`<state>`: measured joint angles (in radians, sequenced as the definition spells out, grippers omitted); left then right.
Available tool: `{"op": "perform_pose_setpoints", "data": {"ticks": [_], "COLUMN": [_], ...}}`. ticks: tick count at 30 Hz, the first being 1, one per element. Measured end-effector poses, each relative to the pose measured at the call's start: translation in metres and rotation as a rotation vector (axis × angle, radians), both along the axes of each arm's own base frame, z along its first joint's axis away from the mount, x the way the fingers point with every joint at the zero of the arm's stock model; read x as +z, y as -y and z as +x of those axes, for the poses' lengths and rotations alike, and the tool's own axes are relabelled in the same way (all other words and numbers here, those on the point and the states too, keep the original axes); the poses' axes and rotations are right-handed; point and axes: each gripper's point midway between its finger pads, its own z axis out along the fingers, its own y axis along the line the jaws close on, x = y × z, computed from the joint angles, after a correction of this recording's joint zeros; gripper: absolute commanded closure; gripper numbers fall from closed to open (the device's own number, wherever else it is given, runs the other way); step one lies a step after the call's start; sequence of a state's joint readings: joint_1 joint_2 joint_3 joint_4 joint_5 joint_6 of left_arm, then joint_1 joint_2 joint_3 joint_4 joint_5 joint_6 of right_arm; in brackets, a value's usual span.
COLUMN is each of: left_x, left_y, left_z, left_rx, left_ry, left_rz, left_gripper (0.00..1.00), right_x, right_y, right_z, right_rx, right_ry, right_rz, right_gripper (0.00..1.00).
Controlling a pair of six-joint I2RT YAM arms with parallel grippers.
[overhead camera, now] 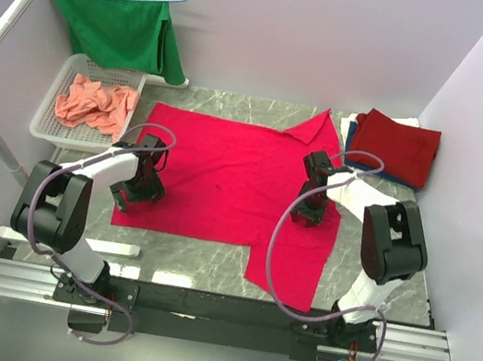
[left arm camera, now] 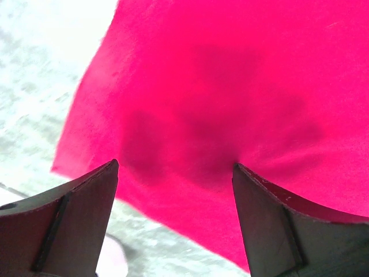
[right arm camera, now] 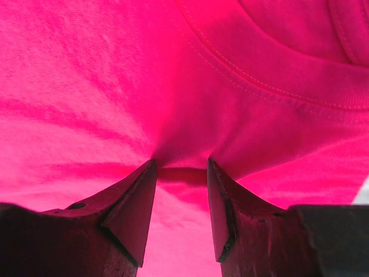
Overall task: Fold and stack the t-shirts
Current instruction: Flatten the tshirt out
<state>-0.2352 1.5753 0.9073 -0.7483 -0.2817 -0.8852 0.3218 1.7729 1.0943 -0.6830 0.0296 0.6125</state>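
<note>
Left gripper [left arm camera: 176,173] fingers wide, right gripper [right arm camera: 181,164] fingers narrowly apart, both must pinch the spread pinkish-red t-shirt [overhead camera: 225,168] to begin folding.

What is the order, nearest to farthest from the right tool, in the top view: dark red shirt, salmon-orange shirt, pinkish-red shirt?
1. pinkish-red shirt, under the right tool.
2. dark red shirt, back right.
3. salmon-orange shirt, basket at far left.
</note>
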Motion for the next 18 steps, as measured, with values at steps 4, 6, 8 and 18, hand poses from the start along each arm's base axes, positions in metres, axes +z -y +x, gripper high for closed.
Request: {"op": "perform_pose_setpoints", "data": {"ticks": [4, 6, 8, 18], "left_x": [0.001, 0.002, 0.003, 0.012], "left_y": [-0.004, -0.005, -0.006, -0.003], "left_z": [-0.012, -0.017, -0.023, -0.040], "left_rx": [0.004, 0.006, 0.011, 0.005], "left_ry": [-0.018, -0.021, -0.024, -0.023], "left_rz": [0.009, 0.009, 0.009, 0.000], "left_gripper": [0.15, 0.15, 0.15, 0.15], "right_x": [-0.001, -0.002, -0.003, -0.002], "right_y": [0.007, 0.011, 0.014, 0.017], "right_z": [-0.023, -0.035, -0.043, -0.052], "right_rx": [-0.004, -0.013, -0.020, -0.051], "right_ry": [-0.018, -0.030, -0.040, -0.040], "right_rz": [-0.014, -0.020, -0.023, -0.027], "right_gripper": [0.52, 0.52, 0.52, 0.53]}}
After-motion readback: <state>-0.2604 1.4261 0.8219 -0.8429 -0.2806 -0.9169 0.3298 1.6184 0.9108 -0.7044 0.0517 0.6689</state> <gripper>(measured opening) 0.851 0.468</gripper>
